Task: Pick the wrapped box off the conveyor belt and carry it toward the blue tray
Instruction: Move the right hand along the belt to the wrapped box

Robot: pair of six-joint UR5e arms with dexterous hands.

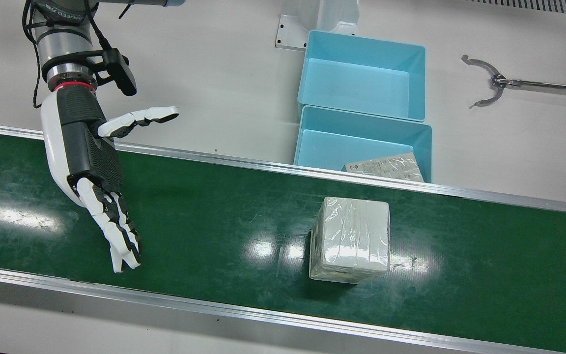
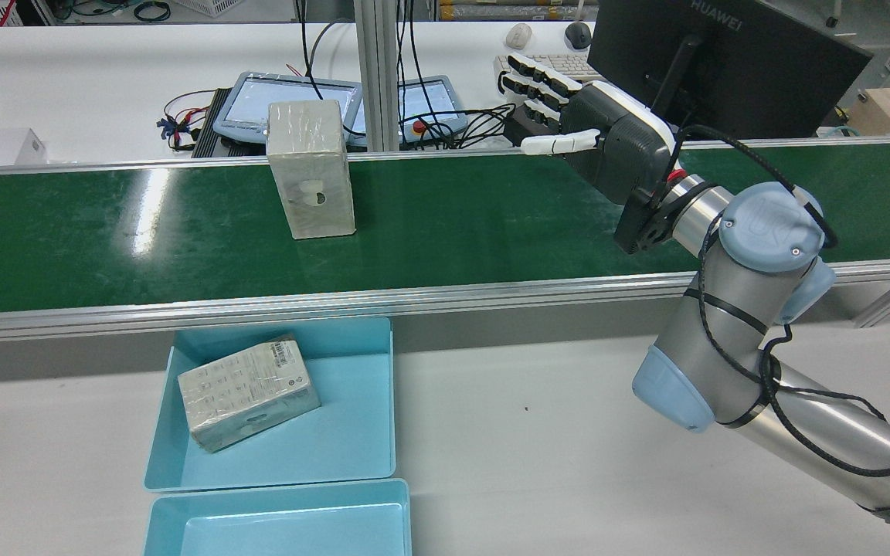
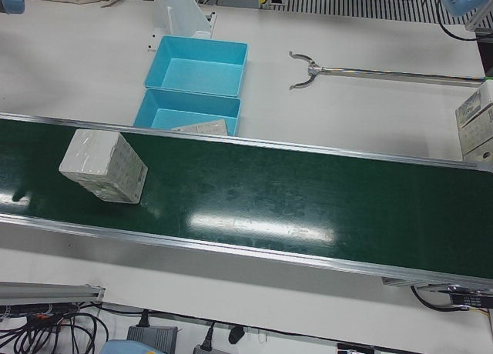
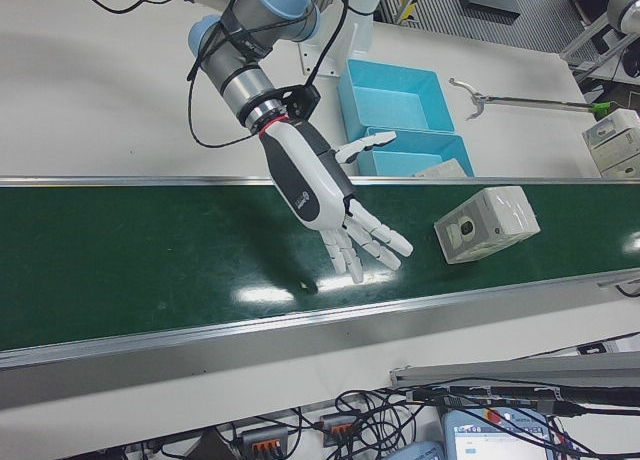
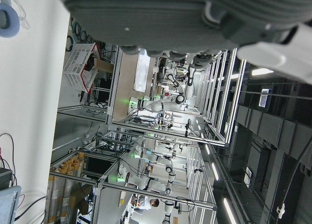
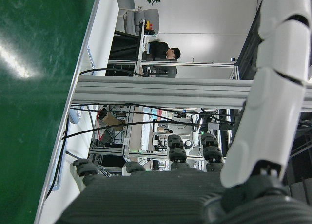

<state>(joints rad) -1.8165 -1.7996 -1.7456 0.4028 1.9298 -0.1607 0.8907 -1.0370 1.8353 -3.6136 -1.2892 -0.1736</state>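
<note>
The wrapped box (image 1: 351, 239) stands on end on the green conveyor belt (image 1: 214, 211), pale and film-covered; it also shows in the rear view (image 2: 310, 170) and both side views (image 3: 104, 168) (image 4: 487, 223). My right hand (image 1: 91, 162) hovers open over the belt, fingers spread, well apart from the box and holding nothing (image 2: 599, 131) (image 4: 330, 205). The near blue tray (image 1: 312, 118) sits just behind the belt, close to the box. Only the underside of my left hand (image 5: 161, 19) shows, in its own view, facing away from the table.
Another wrapped box (image 2: 248, 390) lies in the near blue tray (image 2: 352, 432). A second blue tray (image 1: 361, 73) stands behind it. A metal grabber tool (image 1: 489, 83) lies on the white table. Aluminium rails edge the belt. A person (image 6: 163, 53) sits far off.
</note>
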